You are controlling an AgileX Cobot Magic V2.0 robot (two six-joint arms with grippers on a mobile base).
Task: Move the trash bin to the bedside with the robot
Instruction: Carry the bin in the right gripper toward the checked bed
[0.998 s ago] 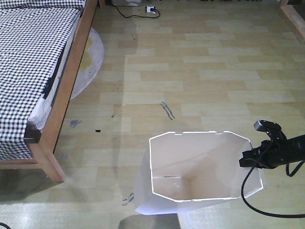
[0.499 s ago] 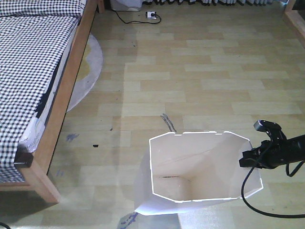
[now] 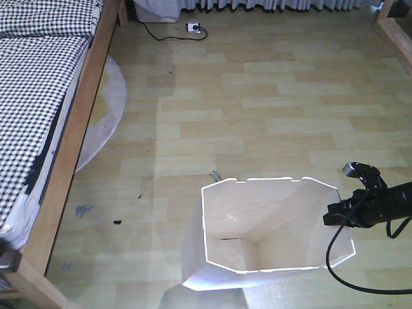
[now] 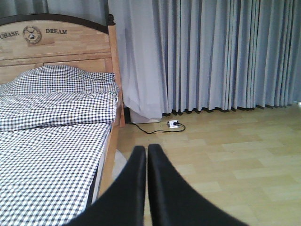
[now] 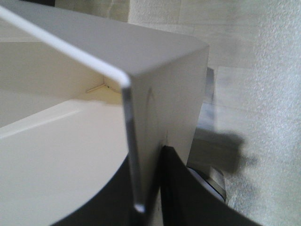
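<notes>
The white trash bin point(image 3: 270, 212) is held above the wood floor at the lower middle of the front view, its cream inside showing. My right gripper point(image 3: 335, 215) is shut on the bin's right rim. In the right wrist view one finger lies inside and one outside the thin wall point(image 5: 160, 84), with the gripper point(image 5: 150, 181) clamped on it. The bed point(image 3: 38, 96), with check bedding and a light-brown wooden frame point(image 3: 71, 148), runs along the left, apart from the bin. My left gripper point(image 4: 146, 149) is shut and empty, held in the air facing the bed point(image 4: 51, 165) and its headboard point(image 4: 56, 47).
A round grey rug point(image 3: 103, 116) lies partly under the bed. A white power strip with a black cable point(image 3: 192, 27) lies at the far wall below grey curtains point(image 4: 211, 56). Wooden furniture point(image 3: 393, 22) stands at the far right. A black cable point(image 3: 335, 264) trails from the right arm.
The floor and bed have slid down and to the left in the front view. The bin and right gripper keep the same place in the frame, so they travel with the base.
</notes>
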